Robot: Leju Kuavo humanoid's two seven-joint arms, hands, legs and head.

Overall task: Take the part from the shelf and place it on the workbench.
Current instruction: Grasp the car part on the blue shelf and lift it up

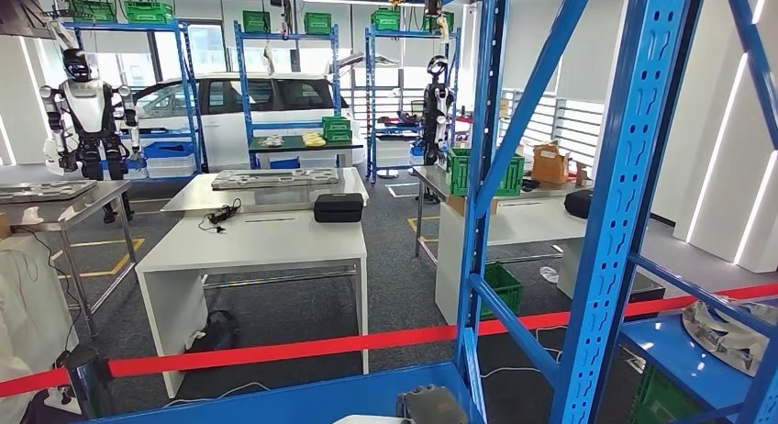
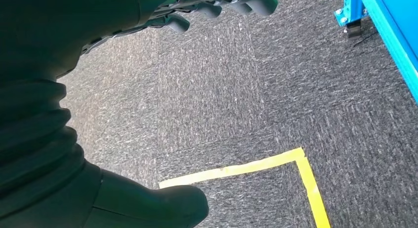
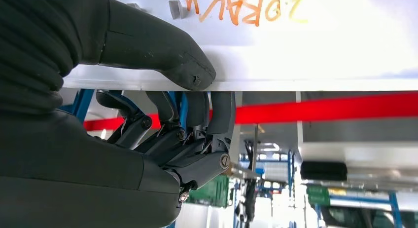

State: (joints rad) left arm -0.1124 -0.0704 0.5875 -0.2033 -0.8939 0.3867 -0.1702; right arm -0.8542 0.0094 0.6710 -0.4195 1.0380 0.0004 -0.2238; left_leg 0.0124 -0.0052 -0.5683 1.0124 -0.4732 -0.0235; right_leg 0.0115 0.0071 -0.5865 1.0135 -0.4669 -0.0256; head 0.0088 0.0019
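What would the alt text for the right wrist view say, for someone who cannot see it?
The right hand grips the edge of a flat white part, thumb on one face and fingers on the other. Behind run a red tape and blue shelving.

The right hand (image 3: 162, 114) holds a flat white part (image 3: 296, 45). Its thick thumb (image 3: 167, 55) lies on one face and its dark fingers (image 3: 197, 119) press on the other face. The left hand (image 2: 148, 30) hangs low, fingers (image 2: 217, 6) curled a little, holding nothing.
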